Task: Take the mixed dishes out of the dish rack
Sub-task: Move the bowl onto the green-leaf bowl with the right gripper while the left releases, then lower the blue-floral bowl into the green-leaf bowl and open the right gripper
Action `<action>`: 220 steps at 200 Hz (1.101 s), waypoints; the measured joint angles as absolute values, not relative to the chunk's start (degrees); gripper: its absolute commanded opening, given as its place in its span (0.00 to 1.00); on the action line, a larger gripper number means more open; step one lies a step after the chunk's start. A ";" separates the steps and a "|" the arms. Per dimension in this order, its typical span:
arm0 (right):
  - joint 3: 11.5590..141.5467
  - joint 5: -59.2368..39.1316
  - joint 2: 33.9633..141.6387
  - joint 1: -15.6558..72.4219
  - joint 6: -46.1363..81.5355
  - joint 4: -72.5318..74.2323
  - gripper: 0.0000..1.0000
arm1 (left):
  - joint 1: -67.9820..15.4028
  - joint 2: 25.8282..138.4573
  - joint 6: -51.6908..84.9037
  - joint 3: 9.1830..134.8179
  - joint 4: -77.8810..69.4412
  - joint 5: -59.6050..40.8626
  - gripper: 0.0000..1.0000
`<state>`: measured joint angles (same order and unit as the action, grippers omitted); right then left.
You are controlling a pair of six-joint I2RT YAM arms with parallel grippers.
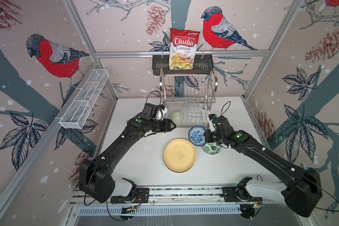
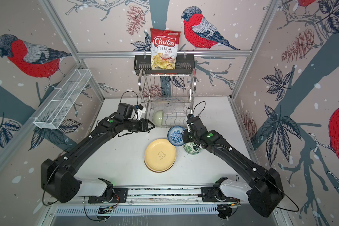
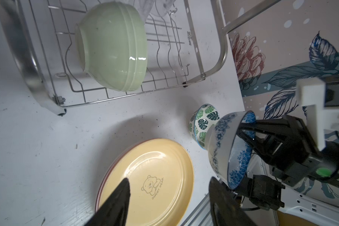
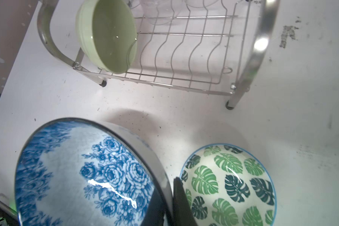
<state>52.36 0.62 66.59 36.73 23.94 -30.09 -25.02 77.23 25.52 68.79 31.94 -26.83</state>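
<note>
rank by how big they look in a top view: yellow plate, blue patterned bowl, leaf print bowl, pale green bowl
1. yellow plate
2. blue patterned bowl and leaf print bowl: alike; the leaf one is partly hidden
3. pale green bowl, on its side

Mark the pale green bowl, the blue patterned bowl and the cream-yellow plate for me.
pale green bowl [image 3: 114, 47]: left wrist view, on its outer wall.
blue patterned bowl [image 4: 98, 172]: right wrist view, on its inside.
cream-yellow plate [image 1: 179, 154]: in a top view, on its centre.

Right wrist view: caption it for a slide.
Right pincer grips blue floral bowl beside leaf-print bowl; green bowl in dish rack.
</note>
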 measured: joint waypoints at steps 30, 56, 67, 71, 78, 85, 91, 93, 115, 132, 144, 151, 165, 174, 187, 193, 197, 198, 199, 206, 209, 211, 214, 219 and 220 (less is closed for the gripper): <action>48.69 1.23 63.90 33.89 23.99 -32.27 0.00 | -24.62 73.76 25.67 68.14 30.22 -23.66 0.78; 46.48 1.50 63.00 31.97 24.14 -33.19 0.00 | -24.62 70.37 26.28 66.28 28.45 -20.78 0.94; 45.67 1.74 62.98 31.38 24.14 -33.45 0.00 | -24.60 69.04 26.76 65.56 28.01 -19.31 0.96; 45.41 1.87 62.98 31.22 24.14 -33.54 0.00 | -24.56 68.62 26.81 65.41 27.88 -18.83 0.96; 44.93 2.13 63.02 30.87 24.14 -33.58 0.00 | -24.56 68.12 26.98 65.28 27.64 -18.11 0.96; 44.56 2.22 63.16 30.52 24.12 -33.65 0.00 | -24.56 67.79 26.98 65.28 27.53 -17.34 0.96; 44.23 2.57 63.40 30.24 24.12 -33.58 0.00 | -24.51 67.61 26.98 65.28 27.46 -17.06 0.96; 44.12 2.59 63.46 30.15 24.12 -33.56 0.00 | -24.51 67.57 26.98 65.28 27.46 -16.75 0.96; 43.42 2.98 64.55 29.41 24.12 -33.47 0.00 | -24.45 67.59 27.11 65.25 27.49 -15.64 0.96; 43.20 3.46 65.39 29.10 24.08 -33.30 0.00 | -24.45 67.61 27.14 65.17 27.49 -15.00 0.96; 43.16 3.60 65.89 28.84 23.94 -33.08 0.00 | -24.40 67.61 27.16 65.10 27.49 -14.85 0.96; 43.16 4.01 66.08 28.62 23.94 -32.97 0.00 | -24.40 67.61 27.16 65.08 27.49 -14.81 0.96; 43.11 4.43 66.43 28.29 23.92 -32.60 0.00 | -24.40 67.61 27.16 65.06 27.49 -14.50 0.96; 43.05 4.47 66.72 28.08 23.92 -32.16 0.00 | -24.38 67.61 27.16 65.06 27.49 -14.35 0.96; 42.89 4.62 67.24 27.75 23.90 -31.66 0.00 | -24.34 67.70 27.16 65.06 27.49 -13.91 0.96; 42.78 4.69 67.51 27.59 23.88 -31.48 0.00 | -24.34 67.77 27.16 65.06 27.49 -13.56 0.96; 42.70 4.78 67.64 27.46 23.88 -31.40 0.00 | -24.34 67.85 27.16 65.06 27.49 -13.54 0.96; 42.65 4.80 67.68 27.44 23.88 -31.40 0.00 | -24.32 67.85 27.16 65.06 27.49 -13.54 0.96; 42.63 4.80 67.70 27.42 23.88 -31.38 0.00 | -24.32 67.88 27.16 65.06 27.49 -13.54 0.96; 42.41 5.02 67.92 27.33 23.88 -31.31 0.00 | -24.27 67.96 27.16 65.06 27.51 -13.52 0.96; 42.35 5.10 68.01 27.29 23.88 -31.27 0.00 | -24.27 67.99 27.18 65.06 27.53 -13.52 0.96; 42.26 5.13 68.07 27.24 23.88 -31.27 0.00 | -24.27 68.01 27.18 65.06 27.53 -13.54 0.96; 42.17 5.23 68.16 27.22 23.88 -31.27 0.00 | -24.23 68.01 27.18 65.06 27.53 -13.52 0.96; 42.06 5.39 68.34 27.20 23.88 -31.27 0.00 | -24.23 68.01 27.18 65.06 27.53 -13.52 0.96; 42.04 5.43 68.36 27.18 23.88 -31.29 0.00 | -24.23 68.01 27.18 65.06 27.53 -13.52 0.96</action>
<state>42.04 5.43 68.36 27.18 23.88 -31.29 -24.23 68.01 27.18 65.06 27.53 -13.52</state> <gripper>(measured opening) 0.098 0.963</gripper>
